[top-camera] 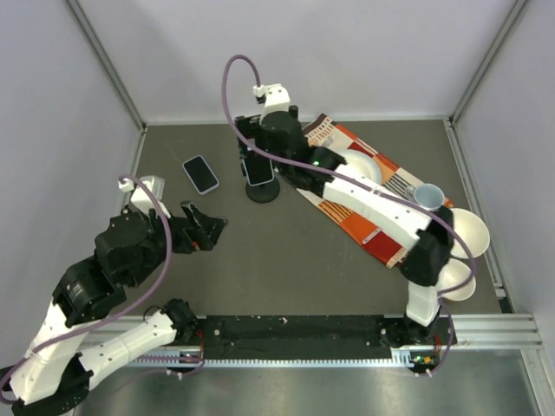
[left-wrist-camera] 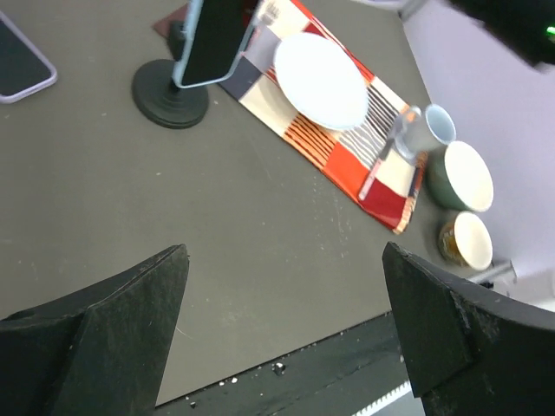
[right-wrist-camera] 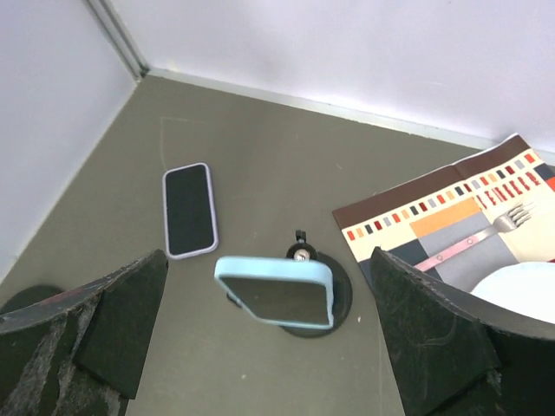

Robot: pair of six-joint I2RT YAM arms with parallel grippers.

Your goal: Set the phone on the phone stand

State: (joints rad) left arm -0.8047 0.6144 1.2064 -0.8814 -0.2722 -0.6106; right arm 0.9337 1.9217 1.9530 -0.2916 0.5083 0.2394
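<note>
A phone in a light blue case rests tilted on the black phone stand at the back middle of the table. My right gripper hovers just above it, open, with the phone and the stand's round base seen between its spread fingers and touching neither. A second phone in a lilac case lies flat on the table left of the stand. My left gripper is open and holds nothing, high over the table near the left side, looking toward the stand and the blue-cased phone.
A striped placemat lies right of the stand with a white plate, a fork and a grey mug. Two bowls sit at the right edge. Walls enclose the back and sides.
</note>
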